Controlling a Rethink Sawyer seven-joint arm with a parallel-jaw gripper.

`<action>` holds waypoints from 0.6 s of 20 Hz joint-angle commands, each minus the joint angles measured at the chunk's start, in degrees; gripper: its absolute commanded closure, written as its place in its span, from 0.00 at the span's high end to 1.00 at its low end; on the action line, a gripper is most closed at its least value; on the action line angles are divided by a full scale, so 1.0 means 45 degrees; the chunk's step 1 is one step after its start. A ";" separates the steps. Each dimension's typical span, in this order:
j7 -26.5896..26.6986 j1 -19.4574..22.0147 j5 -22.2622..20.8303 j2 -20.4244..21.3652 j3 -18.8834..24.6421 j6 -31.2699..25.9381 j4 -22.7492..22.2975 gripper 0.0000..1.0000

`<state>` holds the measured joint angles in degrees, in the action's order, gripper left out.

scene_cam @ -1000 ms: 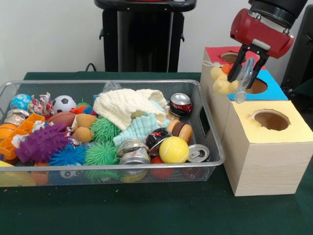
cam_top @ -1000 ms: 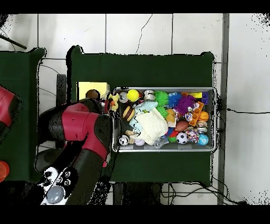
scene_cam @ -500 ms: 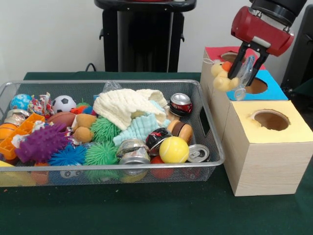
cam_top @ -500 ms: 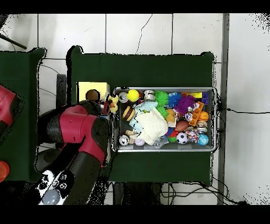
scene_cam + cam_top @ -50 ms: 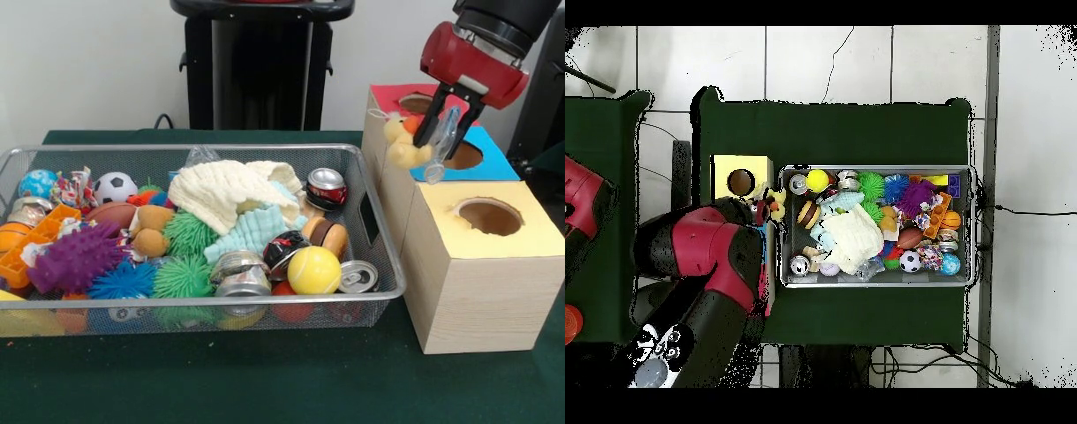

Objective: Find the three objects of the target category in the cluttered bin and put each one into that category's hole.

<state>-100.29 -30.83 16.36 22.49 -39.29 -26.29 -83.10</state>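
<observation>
Since a second ago, I'm seeing the gripper (image 5: 448,134) shifting slightly right, its fingers pinching a clear plastic bottle (image 5: 402,143) beside the blue hole (image 5: 460,155). Overhead, the red arm (image 5: 715,255) is covering the boxes beside the bin (image 5: 877,283).

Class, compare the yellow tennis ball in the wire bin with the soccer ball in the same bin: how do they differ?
The yellow tennis ball is plain yellow; the soccer ball is white with black patches. The tennis ball looks larger. It lies by the bin's near rim, toward the boxes; the soccer ball lies by the far rim, toward the other end. Both are round.
</observation>
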 commanded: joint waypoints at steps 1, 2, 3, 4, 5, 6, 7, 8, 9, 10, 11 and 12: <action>-0.3897 -0.0066 0.0462 -0.0224 0.0621 -0.0578 -0.1404 0.00; -0.3907 -0.0118 0.0477 -0.0191 0.0584 -0.0588 -0.1452 0.00; -0.3896 -0.0180 0.0475 -0.0153 0.0538 -0.0631 -0.1499 0.00; -0.3906 -0.0237 0.0488 -0.0147 0.0520 -0.0611 -0.1547 0.00; -0.3915 -0.0293 0.0501 -0.0142 0.0503 -0.0590 -0.1595 0.00; -0.3934 -0.0369 0.0504 -0.0137 0.0474 -0.0596 -0.1655 0.00; -0.3991 -0.0485 0.0508 -0.0143 0.0377 -0.0664 -0.1689 0.00; -0.3983 -0.0536 0.0503 -0.0129 0.0330 -0.0710 -0.1737 0.00; -0.4043 -0.0597 0.0539 -0.0085 0.0267 -0.0551 -0.1837 0.00; -0.4019 -0.0625 0.0556 -0.0066 0.0266 -0.0525 -0.1873 0.00; -0.3918 -0.0615 0.0544 -0.0061 0.0314 -0.0657 -0.1851 0.00; -0.3938 -0.0656 0.0563 -0.0070 0.0279 -0.0666 -0.1866 0.00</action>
<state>-100.42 -33.65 16.68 22.51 -40.53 -26.28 -86.47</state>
